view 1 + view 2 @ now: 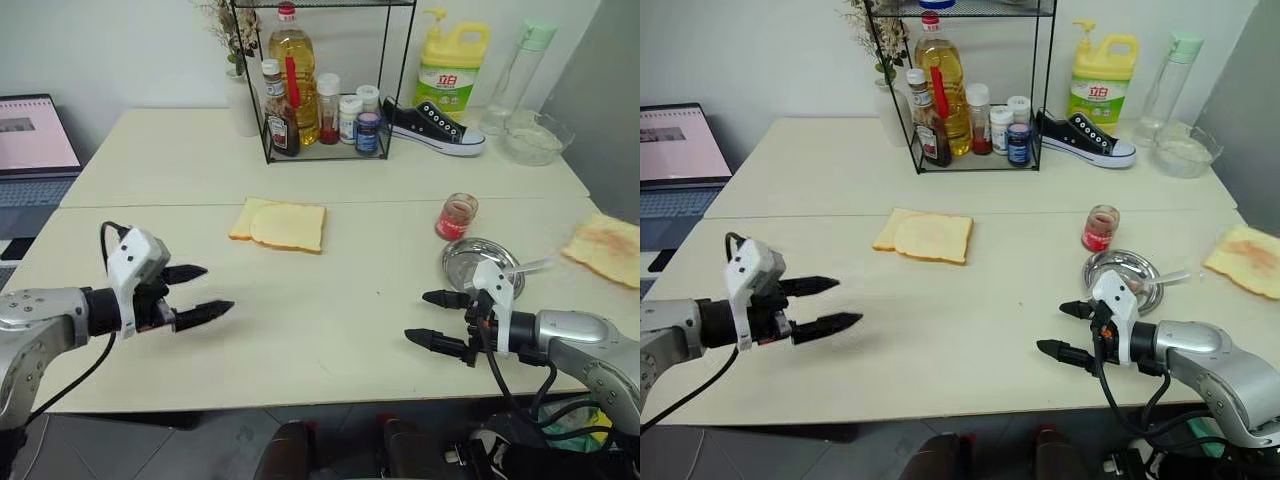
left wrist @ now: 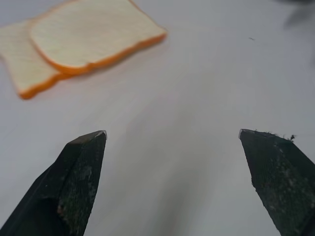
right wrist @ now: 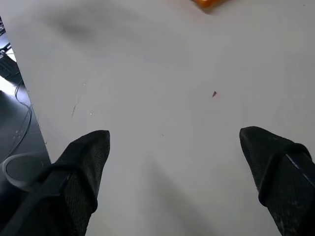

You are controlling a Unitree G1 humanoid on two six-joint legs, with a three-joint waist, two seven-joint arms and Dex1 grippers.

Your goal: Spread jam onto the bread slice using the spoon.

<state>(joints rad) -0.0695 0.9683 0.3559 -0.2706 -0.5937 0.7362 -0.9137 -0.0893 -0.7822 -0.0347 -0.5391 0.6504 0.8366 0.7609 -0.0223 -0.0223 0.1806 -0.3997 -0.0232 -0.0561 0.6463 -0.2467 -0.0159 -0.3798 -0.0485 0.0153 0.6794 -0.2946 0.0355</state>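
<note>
Both our end effectors, left (image 1: pixel 195 293) and right (image 1: pixel 434 318), hover spread apart over the pale desk (image 1: pixel 330 300); spoon (image 1: pixel 528 267) half hidden beyond steel dish (image 1: pixel 466 258).

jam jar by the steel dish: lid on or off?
Off. The jam jar stands upright beside the steel dish with an open mouth and no cap on it; red-brown jam fills its lower part. How full exactly, cannot tell.

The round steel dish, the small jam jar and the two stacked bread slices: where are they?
Round steel dish (image 1: pixel 468 266), left eye view: bare bottom.
Small glass jam jar (image 1: pixel 457 216), left eye view: its side.
Stacked pale bread slices (image 1: pixel 288 225), left eye view: top slice's face.
</note>
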